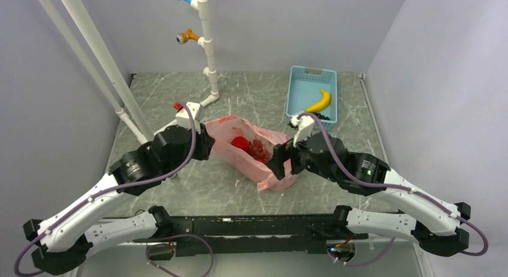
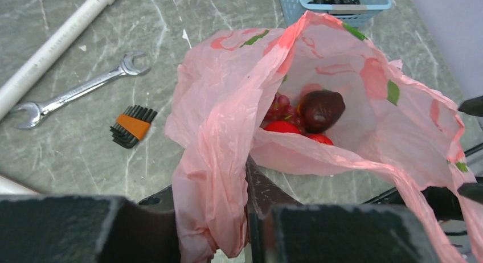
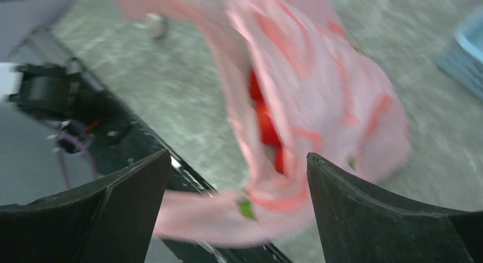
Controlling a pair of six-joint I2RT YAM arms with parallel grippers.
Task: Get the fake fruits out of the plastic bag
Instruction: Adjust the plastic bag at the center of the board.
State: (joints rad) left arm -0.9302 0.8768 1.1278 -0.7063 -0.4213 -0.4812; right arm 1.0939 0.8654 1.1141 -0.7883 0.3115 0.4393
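The pink plastic bag (image 1: pixel 268 172) lies mid-table with its mouth open. Inside it I see a glossy red fruit (image 1: pixel 241 143) and reddish grapes (image 1: pixel 259 150). The left wrist view looks into the bag (image 2: pixel 353 75) at a dark red-brown piece (image 2: pixel 322 109), red round fruits (image 2: pixel 282 127) and grapes (image 2: pixel 279 103). My left gripper (image 2: pixel 213 217) is at the bag's left rim, shut on a bunched fold of plastic. My right gripper (image 3: pixel 239 177) stands open at the bag's right end; a blurred strip of bag (image 3: pixel 319 86) crosses between its fingers, with red fruit (image 3: pixel 265 123) showing beyond.
A blue basket (image 1: pixel 311 88) at the back right holds a yellow banana (image 1: pixel 319 101) and black grapes. A wrench (image 2: pixel 74 92), an orange-and-black tool (image 2: pixel 132 126) and a white pipe (image 2: pixel 51 46) lie left of the bag. A white pipe stand (image 1: pixel 206 49) rises behind.
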